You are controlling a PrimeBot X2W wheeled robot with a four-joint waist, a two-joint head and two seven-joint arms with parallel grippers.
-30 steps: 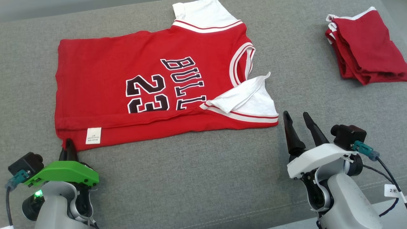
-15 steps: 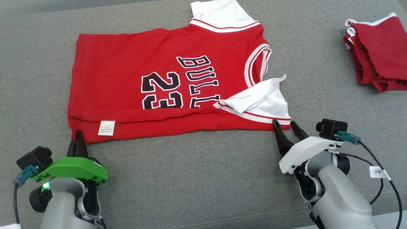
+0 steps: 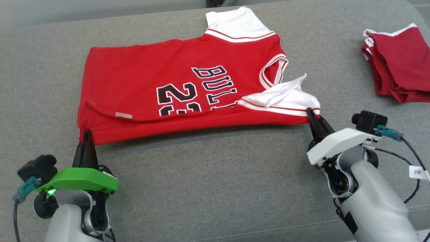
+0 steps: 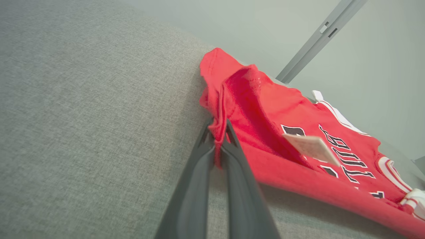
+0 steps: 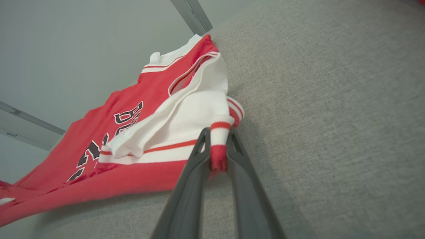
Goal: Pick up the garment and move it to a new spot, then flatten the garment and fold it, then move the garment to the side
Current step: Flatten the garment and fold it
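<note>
Our right gripper [image 3: 311, 113], wide before, had pinched a sleeve corner of the jersey [image 3: 141, 84], centre right; our left gripper [image 3: 87, 133] stayed clamped on the hem (near edge lifted).

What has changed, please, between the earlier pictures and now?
The right gripper reached forward to the near sleeve corner of the jersey and shut on it. The left gripper shut on the hem corner. The near edge has lifted. The folded red pile stayed put.

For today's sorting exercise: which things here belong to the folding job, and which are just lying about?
In the job: jersey; left gripper, gripping its hem corner; right gripper, gripping its sleeve edge.
Lying about: folded red pile.
</note>
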